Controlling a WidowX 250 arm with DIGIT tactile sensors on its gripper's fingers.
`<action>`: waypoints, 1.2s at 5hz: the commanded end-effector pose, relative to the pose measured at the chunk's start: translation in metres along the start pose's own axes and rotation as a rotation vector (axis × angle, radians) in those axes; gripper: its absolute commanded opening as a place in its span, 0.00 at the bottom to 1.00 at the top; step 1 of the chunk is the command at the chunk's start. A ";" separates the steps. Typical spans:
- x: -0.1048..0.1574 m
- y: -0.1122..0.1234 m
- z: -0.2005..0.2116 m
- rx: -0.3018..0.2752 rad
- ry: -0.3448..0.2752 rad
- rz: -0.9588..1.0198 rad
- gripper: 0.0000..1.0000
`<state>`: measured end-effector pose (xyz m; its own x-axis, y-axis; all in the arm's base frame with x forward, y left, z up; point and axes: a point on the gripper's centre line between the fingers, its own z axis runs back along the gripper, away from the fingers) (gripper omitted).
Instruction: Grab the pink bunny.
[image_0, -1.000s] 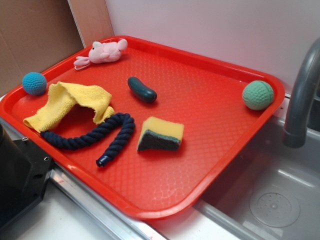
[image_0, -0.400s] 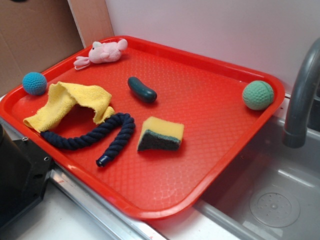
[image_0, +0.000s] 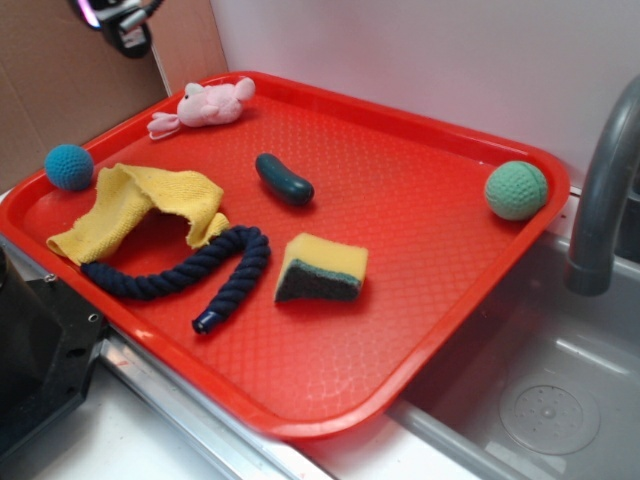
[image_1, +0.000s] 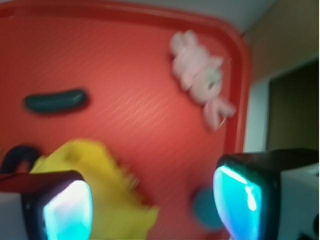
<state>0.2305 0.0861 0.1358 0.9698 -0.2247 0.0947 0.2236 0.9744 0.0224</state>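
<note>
The pink bunny (image_0: 207, 105) lies on its side in the far left corner of the red tray (image_0: 420, 190), ears pointing left. In the wrist view the pink bunny (image_1: 200, 75) shows at upper right, blurred. My gripper (image_0: 118, 20) is just entering the exterior view at the top left, high above the tray and left of the bunny. In the wrist view my gripper (image_1: 152, 205) stands open, its fingers wide apart with nothing between them, above the yellow cloth and blue ball.
On the tray lie a blue crochet ball (image_0: 68, 166), a yellow cloth (image_0: 140, 205), a dark blue rope (image_0: 190, 272), a green pickle (image_0: 284, 179), a yellow-green sponge (image_0: 320, 267) and a green ball (image_0: 516, 190). A sink and faucet (image_0: 600, 200) sit at right.
My gripper has come into the exterior view at the top left; before, it was out of frame. Nothing on the tray has moved.
</note>
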 end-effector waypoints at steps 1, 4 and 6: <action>0.047 0.035 -0.027 0.177 -0.097 -0.135 1.00; 0.057 0.056 -0.097 0.168 -0.129 -0.207 1.00; 0.057 0.051 -0.114 0.125 -0.101 -0.160 0.00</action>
<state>0.3015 0.1264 0.0202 0.9147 -0.3694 0.1641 0.3470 0.9258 0.1498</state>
